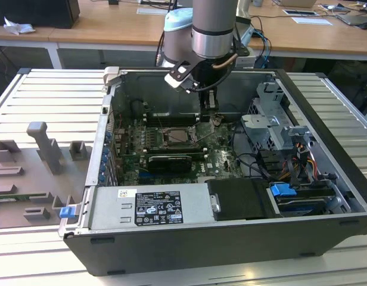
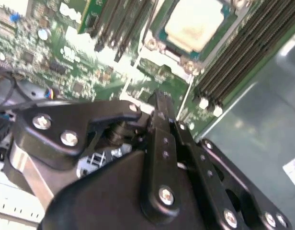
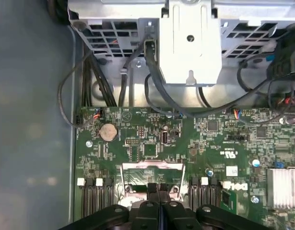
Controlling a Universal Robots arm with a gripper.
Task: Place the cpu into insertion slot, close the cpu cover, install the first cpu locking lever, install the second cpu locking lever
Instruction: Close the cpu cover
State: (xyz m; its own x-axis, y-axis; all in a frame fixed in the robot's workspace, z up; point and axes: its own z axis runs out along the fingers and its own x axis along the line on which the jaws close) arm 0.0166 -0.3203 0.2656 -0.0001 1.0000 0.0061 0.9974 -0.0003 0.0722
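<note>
The cpu (image 2: 193, 26) lies flat in the insertion slot (image 1: 181, 137), pale face up. The pincer (image 3: 157, 189) hovers just beside the slot with its fingers pressed together and holding nothing, probably set that way for pushing, not gripping.

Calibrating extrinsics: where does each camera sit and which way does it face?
Exterior view: off the arm, high beside the open case, looking down into it; arm and gripper show.
First wrist view: on the wrist, looking past the shut gripper over the board to the drive cage.
Second wrist view: on the wrist, looking past the gripper at the cpu.
Shared: exterior and second wrist views both show the cpu.
</note>
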